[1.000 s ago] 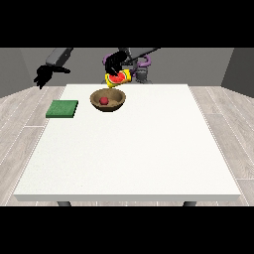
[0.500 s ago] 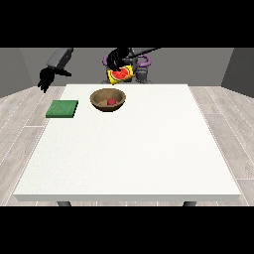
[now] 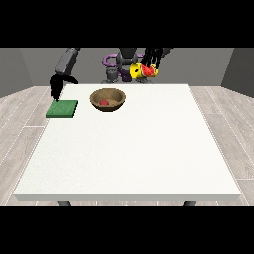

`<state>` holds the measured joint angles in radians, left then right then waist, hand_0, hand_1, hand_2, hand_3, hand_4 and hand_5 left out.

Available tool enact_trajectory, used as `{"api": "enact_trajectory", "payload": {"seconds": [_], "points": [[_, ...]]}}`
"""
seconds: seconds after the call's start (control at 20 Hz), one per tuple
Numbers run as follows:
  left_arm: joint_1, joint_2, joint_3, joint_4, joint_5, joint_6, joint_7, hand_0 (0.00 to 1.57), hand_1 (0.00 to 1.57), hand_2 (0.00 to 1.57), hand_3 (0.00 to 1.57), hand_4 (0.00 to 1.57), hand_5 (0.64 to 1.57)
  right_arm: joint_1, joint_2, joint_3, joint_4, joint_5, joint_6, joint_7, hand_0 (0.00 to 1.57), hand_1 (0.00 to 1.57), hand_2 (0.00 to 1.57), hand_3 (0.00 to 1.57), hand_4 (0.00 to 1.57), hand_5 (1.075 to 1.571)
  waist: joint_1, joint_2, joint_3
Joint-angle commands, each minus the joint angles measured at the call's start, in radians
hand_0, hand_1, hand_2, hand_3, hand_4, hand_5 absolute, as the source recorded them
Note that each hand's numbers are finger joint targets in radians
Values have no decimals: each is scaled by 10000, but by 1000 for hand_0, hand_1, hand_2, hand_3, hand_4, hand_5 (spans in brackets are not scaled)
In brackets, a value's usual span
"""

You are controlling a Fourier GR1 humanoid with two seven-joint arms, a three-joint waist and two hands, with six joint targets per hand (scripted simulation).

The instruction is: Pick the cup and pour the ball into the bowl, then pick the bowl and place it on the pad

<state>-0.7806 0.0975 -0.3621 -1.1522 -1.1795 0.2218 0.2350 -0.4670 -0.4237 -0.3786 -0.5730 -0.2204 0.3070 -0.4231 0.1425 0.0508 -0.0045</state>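
Front view across a white tabletop (image 3: 129, 149), with the robot small at the far edge. A brown bowl (image 3: 107, 99) is seen a little left of centre on the tabletop, with the red ball (image 3: 104, 102) already lying inside it. A green pad (image 3: 62, 108) lies flat just left of the bowl, apart from it. The yellow-and-red cup (image 3: 143, 71) is held tipped on its side, in the air at the far edge, by the hand at the view's right (image 3: 152, 60), whose fingers are curled round it. The hand at the view's left (image 3: 56, 86) hangs fingers-down just beyond the pad; whether its fingers are released or clenched cannot be told.

With pouring judged done, the bowl should next be taken by its rim, kept level so the ball stays in, and set centred on the pad.

Compared with half a second earlier, the cup has been carried right, away from the bowl, and the hand at the view's left has been lowered towards the pad.
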Motion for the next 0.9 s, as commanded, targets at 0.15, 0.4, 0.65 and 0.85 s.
{"api": "enact_trajectory", "payload": {"seconds": [0.15,0.4,0.65,0.85], "points": [[994,-420,2604,-421,4182,724,-1850,1177,1177,1400,1125,775,1537,-243,663,107,-509,-126,-320,0,0,0,0,0,256,1565,-131,1142,-19],[1257,-949,3829,-258,6580,663,-3439,519,519,0,0,830,1545,-561,1045,283,-968,-272,-169,208,0,0,0,0,391,1570,-677,1953,-9],[2393,-966,4000,198,8381,150,-4854,0,0,0,0,0,1531,-317,1891,960,-1319,200,-779,367,0,0,0,0,331,1559,-973,1729,26],[2206,-643,4935,1684,8634,117,-5369,0,0,0,0,0,1519,-168,2761,1847,-2177,525,-1225,1450,0,0,0,0,111,1541,-2070,859,35]]}}
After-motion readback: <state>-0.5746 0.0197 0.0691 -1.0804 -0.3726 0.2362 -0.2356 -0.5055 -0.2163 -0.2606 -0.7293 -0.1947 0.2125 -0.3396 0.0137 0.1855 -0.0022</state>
